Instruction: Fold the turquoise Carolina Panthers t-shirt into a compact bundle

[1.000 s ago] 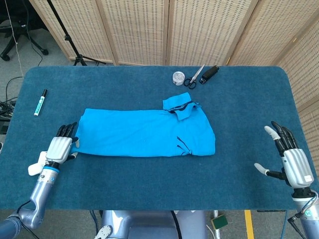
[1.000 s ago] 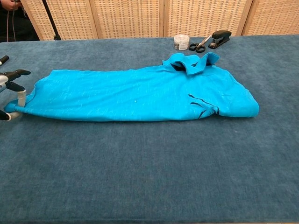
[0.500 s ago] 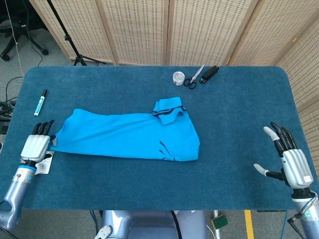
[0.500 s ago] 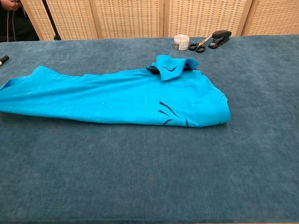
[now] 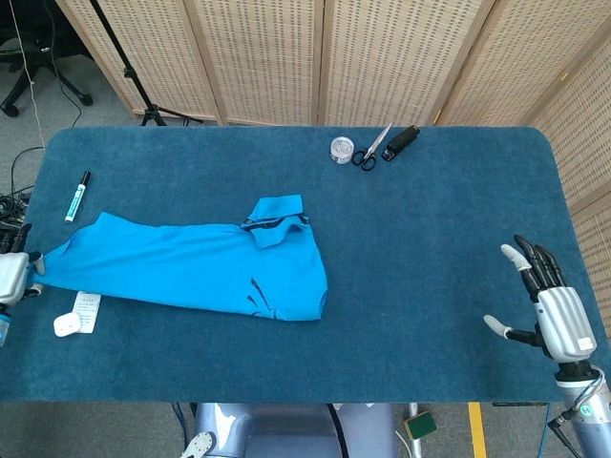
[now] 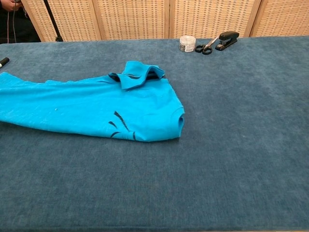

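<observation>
The turquoise t-shirt (image 5: 191, 269) lies folded into a long band on the left half of the blue table (image 5: 430, 248), its collar (image 5: 275, 219) on top towards the right end. In the chest view the t-shirt (image 6: 91, 106) runs off the left edge, with black print near its folded right end. My left hand (image 5: 10, 275) shows only partly at the frame's far left and grips the shirt's left tip. My right hand (image 5: 552, 310) hovers open near the table's right front corner, far from the shirt.
A white tag (image 5: 87, 306) and a small white object (image 5: 65, 324) lie just in front of the shirt's left end. A marker (image 5: 77, 195) lies at back left. A small clear tub, scissors (image 5: 372, 150) and a stapler (image 5: 402, 140) sit at the back edge.
My left hand has pulled the shirt well to the left across the table, to the table's left edge. The white tag and small object stayed behind. The right hand has barely moved.
</observation>
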Controlling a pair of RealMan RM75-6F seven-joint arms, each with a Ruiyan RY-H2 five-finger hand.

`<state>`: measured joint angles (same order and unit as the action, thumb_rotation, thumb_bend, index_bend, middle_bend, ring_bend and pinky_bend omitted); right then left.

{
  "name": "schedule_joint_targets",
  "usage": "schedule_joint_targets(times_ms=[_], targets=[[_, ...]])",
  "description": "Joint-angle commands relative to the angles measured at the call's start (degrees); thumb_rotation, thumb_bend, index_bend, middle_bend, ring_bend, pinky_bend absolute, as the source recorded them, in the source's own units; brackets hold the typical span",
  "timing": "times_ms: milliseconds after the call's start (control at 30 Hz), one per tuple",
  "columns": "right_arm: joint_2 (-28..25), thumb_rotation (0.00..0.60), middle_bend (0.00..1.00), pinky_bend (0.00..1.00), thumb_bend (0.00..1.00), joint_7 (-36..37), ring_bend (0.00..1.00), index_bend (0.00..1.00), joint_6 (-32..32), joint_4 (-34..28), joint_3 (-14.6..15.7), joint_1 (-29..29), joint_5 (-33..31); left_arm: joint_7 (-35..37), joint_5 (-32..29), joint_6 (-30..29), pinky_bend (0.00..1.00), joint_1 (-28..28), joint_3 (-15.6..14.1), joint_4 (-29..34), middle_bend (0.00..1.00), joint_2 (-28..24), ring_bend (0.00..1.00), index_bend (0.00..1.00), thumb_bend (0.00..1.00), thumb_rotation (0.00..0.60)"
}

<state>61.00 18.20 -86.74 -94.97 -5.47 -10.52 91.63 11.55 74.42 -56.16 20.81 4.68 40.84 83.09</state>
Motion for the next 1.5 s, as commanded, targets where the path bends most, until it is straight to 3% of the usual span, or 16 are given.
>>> schedule_joint_targets(times_ms=[33,367,700,900,1167,1267,1500], targets=[[0.07,0.6,0.0,0.0,0.0,-0.15,0.0,0.0,0.08,-0.01,0.02,-0.01,-0.05,3.91,-0.97,4.02,0.0,-0.17,0.2,-7.25,0.0,1.42,0.0,0.76,0.57,0.6],[0.21,0.6,0.0,0.0,0.0,-0.51,0.0,0.0,0.46,0.06,-0.02,-0.12,-0.33,11.33,-0.13,10.27,0.0,0.06,-0.13,-21.37,0.0,5.98,0.0,0.76,0.57,0.6],[0.32,0.6,0.0,0.0,0.0,-0.69,0.0,0.0,0.56,0.14,0.02,-0.12,-0.34,16.79,1.55,10.7,0.0,0.02,-0.25,-26.45,0.0,7.89,0.0,0.76,0.57,0.6],[0.32,0.6,0.0,0.0,0.0,-0.73,0.0,0.0,0.58,0.13,0.03,-0.11,-0.32,21.13,3.71,4.26,0.0,-0.39,-0.72,-26.5,0.0,8.46,0.0,0.76,0.57,0.6],[0.25,0.6,0.0,0.0,0.0,-0.51,0.0,0.0,0.56,0.08,-0.01,-0.09,-0.37,27.85,7.46,-11.62,0.0,-0.51,-1.19,-23.32,0.0,8.34,0.0,0.76,0.57,0.6],[0.13,0.6,0.0,0.0,0.0,-0.26,0.0,0.0,0.45,0.05,-0.04,-0.04,-0.36,28.21,9.09,-18.74,0.0,0.37,-1.02,-19.49,0.0,7.74,0.0,0.76,0.57,0.6],[-0.2,0.6,0.0,0.0,0.0,0.58,0.0,0.0,0.13,0.07,-0.09,0.11,-0.3,23.07,12.12,-27.57,0.0,3.26,-0.04,-5.12,0.0,5.25,0.0,0.76,0.57,0.6]])
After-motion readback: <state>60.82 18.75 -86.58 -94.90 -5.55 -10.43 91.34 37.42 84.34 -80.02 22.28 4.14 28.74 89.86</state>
